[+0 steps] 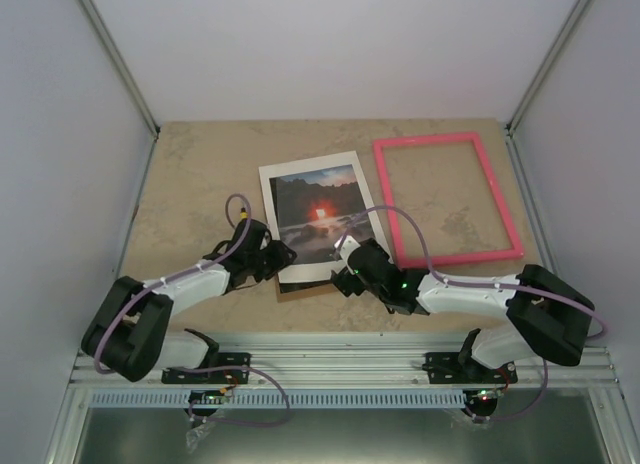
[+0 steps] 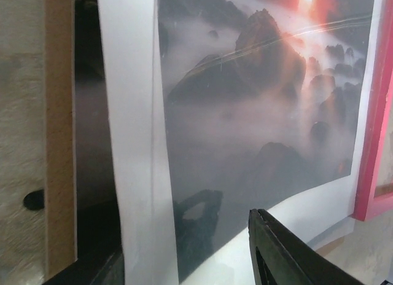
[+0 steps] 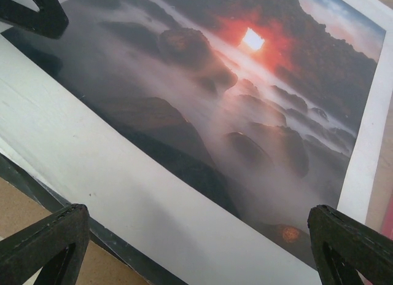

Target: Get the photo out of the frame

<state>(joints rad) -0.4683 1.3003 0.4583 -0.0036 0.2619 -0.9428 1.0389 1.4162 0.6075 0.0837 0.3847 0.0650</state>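
Left of the thin bright pink rectangular frame, through which the beige stone-patterned table shows, the rectangular photo lies mid-table just beside it: dark rocks, white mist, a red-orange sun. A white mat border surrounds the print, and a brown backing board peeks out at the near edge. The left gripper, jaws partly apart, straddles the mat's left edge. The right gripper hangs spread wide over the near right corner.
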